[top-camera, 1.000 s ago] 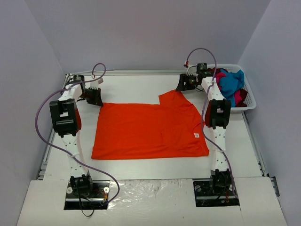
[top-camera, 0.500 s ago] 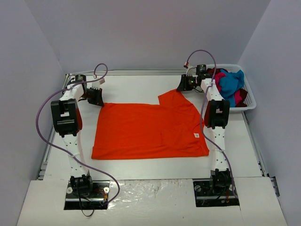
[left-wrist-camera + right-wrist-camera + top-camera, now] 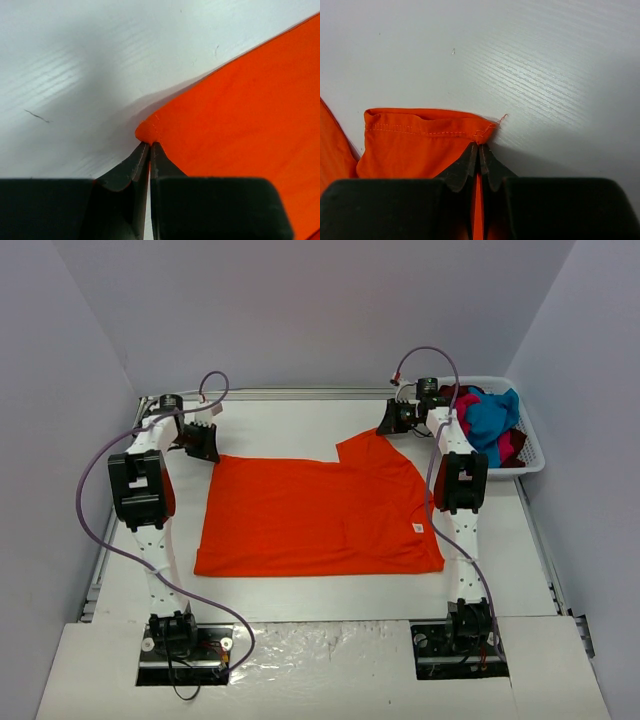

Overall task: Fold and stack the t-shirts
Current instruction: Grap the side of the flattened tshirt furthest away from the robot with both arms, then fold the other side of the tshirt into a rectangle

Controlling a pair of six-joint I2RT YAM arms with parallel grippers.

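An orange t-shirt (image 3: 320, 515) lies spread flat across the middle of the white desk (image 3: 300, 420). From above it is a wide rectangle with one sleeve (image 3: 365, 448) jutting toward 12 o'clock near its right end and a small white tag (image 3: 418, 527) at about 4 o'clock on the cloth. The left fingers (image 3: 210, 452) sit at the shirt's 10 o'clock corner. In the left wrist view they are clenched, tips pressed together on the rounded corner (image 3: 148, 134) of the orange cloth, and the edge running away from that corner throws a soft shadow on the desk. The right fingers (image 3: 392, 422) are at the shirt's 1 o'clock end, at the tip of the sleeve. In the right wrist view they too are clenched, pinching the end of the stitched hem (image 3: 420, 127), where a short loose thread (image 3: 503, 118) sticks out, with orange cloth showing in the slit between them. The left arm (image 3: 140, 490) stands at the 9 o'clock side, just apart from the cloth, and the right arm (image 3: 460, 480) runs along its 3 o'clock edge. At 2 o'clock on the desk, against the side wall, a white basket (image 3: 532, 462) holds a loose heap of more shirts: teal-blue (image 3: 490, 420), magenta-pink (image 3: 467, 400) and dark red (image 3: 512, 448).
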